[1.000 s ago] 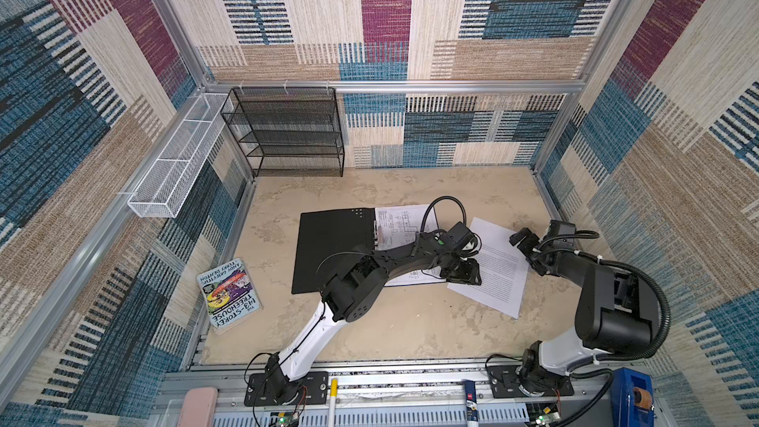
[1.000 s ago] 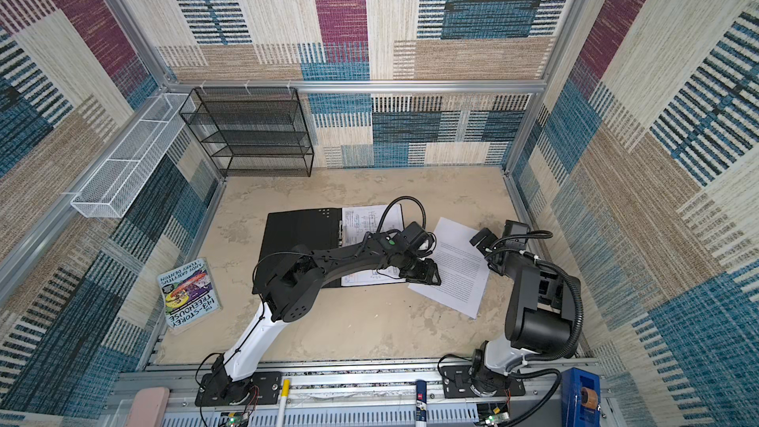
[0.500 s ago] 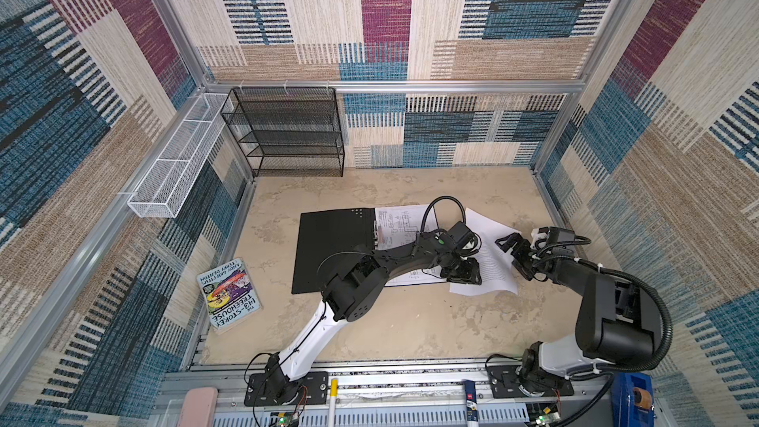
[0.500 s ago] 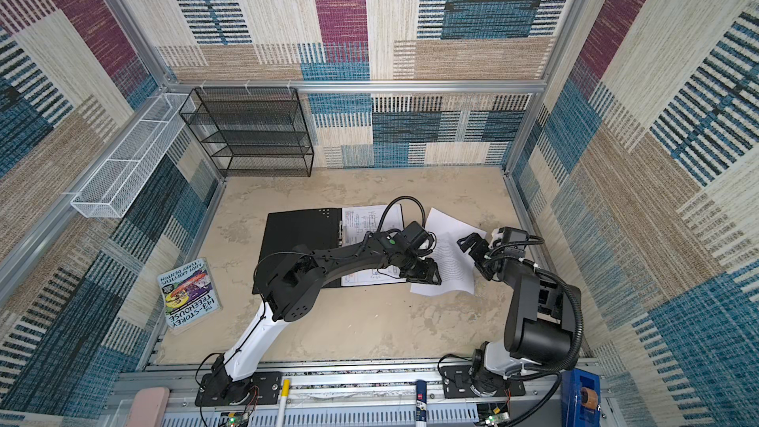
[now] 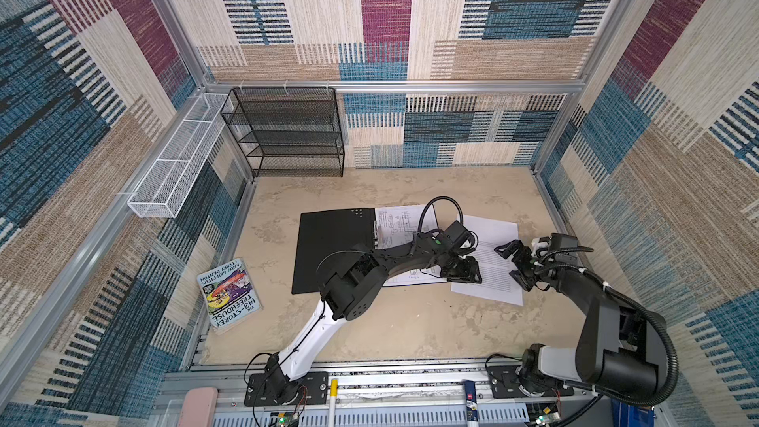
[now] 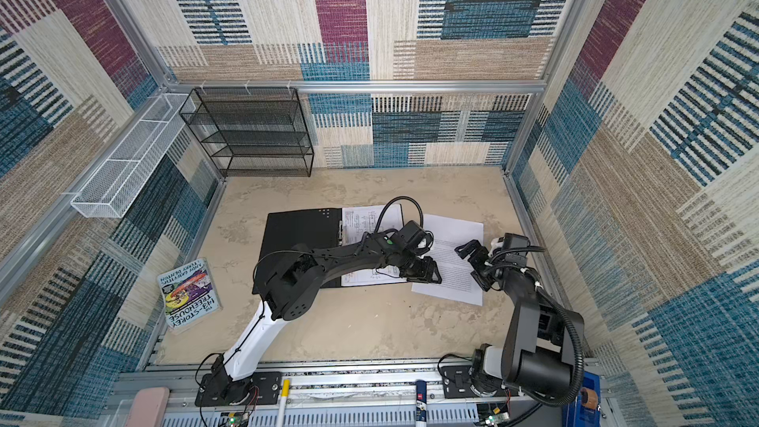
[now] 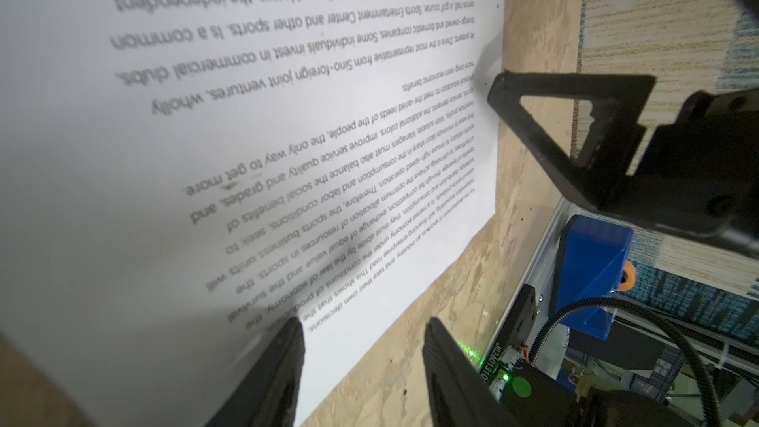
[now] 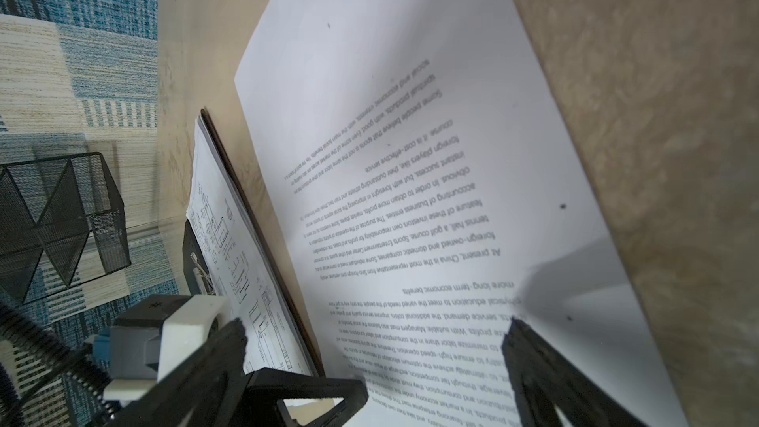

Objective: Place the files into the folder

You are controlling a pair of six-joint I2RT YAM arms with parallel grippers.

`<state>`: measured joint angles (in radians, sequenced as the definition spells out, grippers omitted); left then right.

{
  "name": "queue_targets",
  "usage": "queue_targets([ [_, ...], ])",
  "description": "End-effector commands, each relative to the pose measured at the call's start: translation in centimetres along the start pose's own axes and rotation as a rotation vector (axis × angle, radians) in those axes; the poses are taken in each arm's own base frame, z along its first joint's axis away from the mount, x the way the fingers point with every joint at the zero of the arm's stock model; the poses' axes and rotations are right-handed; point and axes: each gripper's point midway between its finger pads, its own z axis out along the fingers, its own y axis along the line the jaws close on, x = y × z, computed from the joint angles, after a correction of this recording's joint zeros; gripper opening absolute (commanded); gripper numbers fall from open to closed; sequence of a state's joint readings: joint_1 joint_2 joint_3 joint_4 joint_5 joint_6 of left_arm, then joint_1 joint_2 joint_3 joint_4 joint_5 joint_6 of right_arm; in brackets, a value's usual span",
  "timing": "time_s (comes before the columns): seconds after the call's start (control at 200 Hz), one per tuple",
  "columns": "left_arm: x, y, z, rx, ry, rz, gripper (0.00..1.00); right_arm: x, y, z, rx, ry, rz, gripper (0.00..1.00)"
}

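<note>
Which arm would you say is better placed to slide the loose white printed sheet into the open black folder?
Right, probably. The open right gripper is at the white printed sheet's outer edge, opposite the black folder, so it could push inward; the left gripper sits on the folder side.

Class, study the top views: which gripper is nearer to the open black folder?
Left. The left gripper is at the right edge of the folder, by its diagram sheet; the right gripper is farther right, over the far side of the loose printed sheet.

The right pincer (image 5: pixel 511 264) swung inward over the loose sheet (image 5: pixel 493 285), sheet turned slightly
</note>
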<state>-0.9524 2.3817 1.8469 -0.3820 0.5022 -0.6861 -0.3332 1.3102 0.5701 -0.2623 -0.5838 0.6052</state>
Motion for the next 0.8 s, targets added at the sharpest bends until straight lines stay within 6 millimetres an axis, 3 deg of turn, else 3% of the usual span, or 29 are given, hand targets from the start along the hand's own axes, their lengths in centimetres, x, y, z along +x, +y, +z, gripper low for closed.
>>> queue_targets([
  [0.0,2.0,5.0,0.3,-0.191,0.045,-0.088,0.50,0.5,-0.2,-0.6,0.015,-0.007,0.037,1.00],
  [0.25,2.1,5.7,0.0,-0.193,0.043,-0.096,0.50,-3.2,-2.3,-3.0,0.237,-0.191,-0.030,1.00],
  [0.441,2.0,5.6,0.0,-0.182,0.039,-0.100,0.50,-1.5,-4.6,-2.1,0.282,-0.152,0.014,1.00],
  [0.796,2.1,5.9,0.3,-0.185,0.045,-0.110,0.50,0.7,-5.4,-0.3,0.233,-0.069,0.037,1.00],
])
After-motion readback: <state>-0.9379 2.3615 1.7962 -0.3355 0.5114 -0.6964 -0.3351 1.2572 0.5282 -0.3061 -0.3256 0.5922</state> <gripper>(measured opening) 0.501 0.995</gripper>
